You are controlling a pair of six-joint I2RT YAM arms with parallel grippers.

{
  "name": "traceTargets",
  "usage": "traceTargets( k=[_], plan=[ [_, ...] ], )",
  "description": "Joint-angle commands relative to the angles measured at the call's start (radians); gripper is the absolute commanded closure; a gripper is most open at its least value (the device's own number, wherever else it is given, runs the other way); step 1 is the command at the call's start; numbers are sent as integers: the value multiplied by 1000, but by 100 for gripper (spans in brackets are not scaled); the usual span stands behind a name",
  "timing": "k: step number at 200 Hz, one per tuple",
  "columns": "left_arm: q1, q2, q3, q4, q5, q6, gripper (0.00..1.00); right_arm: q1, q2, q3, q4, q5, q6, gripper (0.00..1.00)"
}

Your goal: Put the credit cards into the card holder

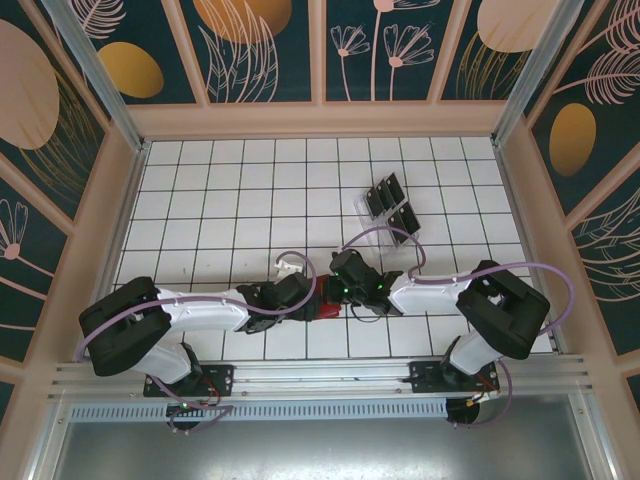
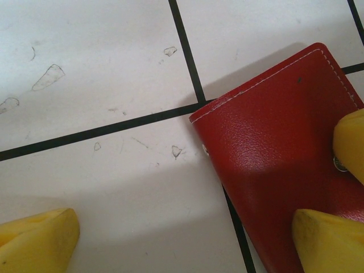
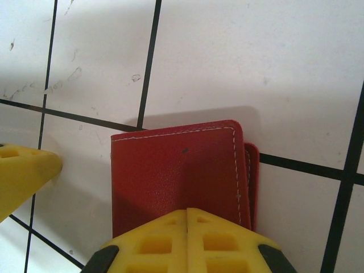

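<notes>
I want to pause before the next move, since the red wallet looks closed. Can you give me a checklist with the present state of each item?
1. Card holder opened for loading: not ok; it lies folded on the table.
2. Clasp tab released: cannot tell; just its edge peeks past the cover.
3. Right gripper placed at the holder: ok; shut, fingers together at its near edge.
4. Left gripper ready: ok; open, with one finger over the holder's cover.
5. Credit cards available: ok; slotted in the clear tray farther back, none held.
</notes>
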Motion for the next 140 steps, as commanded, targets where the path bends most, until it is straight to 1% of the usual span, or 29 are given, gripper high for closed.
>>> traceTargets(
  k=[1,37,75,99,131,140],
  plan=[
    [1,5,-31,-15,13,-21,4,-6,-3,20,-17,29,1,100],
    [0,-71,-25,-41,-38,-46,4,-8,-27,14,-24,29,4,100],
    [1,-154,-3,-108,-138,-100,2,-8,-56,5,-30,30,8,100],
    [4,-155,23,-168,-202,-124,1,-9,-69,0,-29,30,6,100],
    [24,-114,43,-157,-199,-101,1,-8,-79,-7,-18,30,-2,100],
    [28,-103,50,-149,-198,-92,2,-8,-82,-13,-9,49,-2,100]
  ],
)
